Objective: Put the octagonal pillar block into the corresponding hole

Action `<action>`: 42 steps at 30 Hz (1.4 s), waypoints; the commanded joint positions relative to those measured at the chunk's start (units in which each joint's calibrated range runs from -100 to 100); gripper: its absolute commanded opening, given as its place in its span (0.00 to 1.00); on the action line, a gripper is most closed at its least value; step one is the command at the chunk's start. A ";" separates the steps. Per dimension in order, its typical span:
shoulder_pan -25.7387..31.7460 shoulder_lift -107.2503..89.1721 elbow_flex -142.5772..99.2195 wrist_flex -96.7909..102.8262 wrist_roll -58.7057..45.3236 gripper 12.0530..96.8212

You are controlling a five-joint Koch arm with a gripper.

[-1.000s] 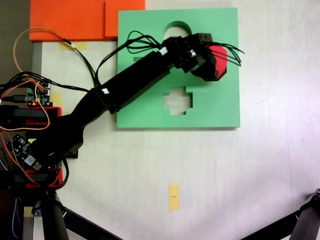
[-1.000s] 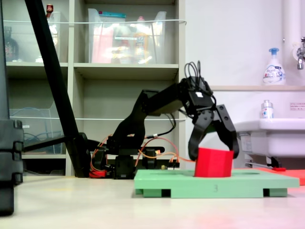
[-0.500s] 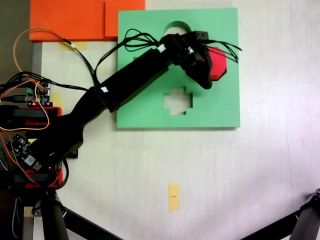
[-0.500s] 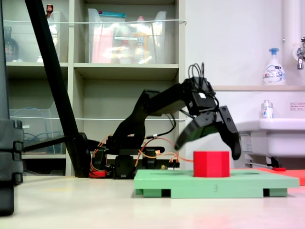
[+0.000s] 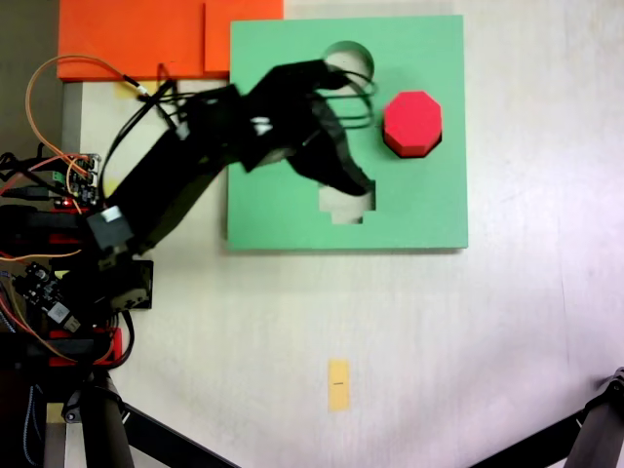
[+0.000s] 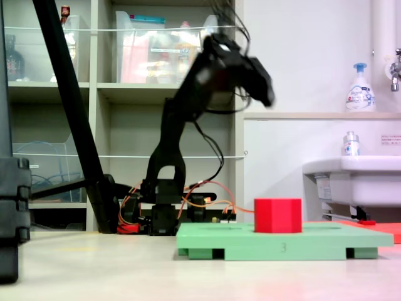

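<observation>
The octagonal pillar block (image 5: 412,123) is bright red and stands upright and alone on the right part of the green foam board (image 5: 429,210). The side-on fixed view shows the block (image 6: 278,215) rising above the board (image 6: 282,241). The corresponding hole is hidden under the block. My gripper (image 5: 356,180) is well left of the block, between the round and cross-shaped cutouts. From the side the gripper (image 6: 268,97) hangs high above the board, blurred, with nothing in it. Its jaws are wide open.
The arm partly covers the round cutout (image 5: 348,51) at the board's far edge. Orange foam sheets (image 5: 146,34) lie at the top left, with circuit boards and wires (image 5: 58,185) beside the arm's base. A yellow tape mark (image 5: 338,383) is on the table. Black stand legs (image 5: 595,429) cross the bottom corners.
The gripper opened, let go of the red block and lifted up and back to the left. The block went from tilted to upright on the board.
</observation>
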 commanded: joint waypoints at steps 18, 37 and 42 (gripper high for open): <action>-16.95 -58.80 -63.85 25.66 -29.35 0.53; -15.53 -80.16 -169.23 107.99 -41.66 0.48; -15.68 -80.16 -169.23 98.36 -41.76 0.47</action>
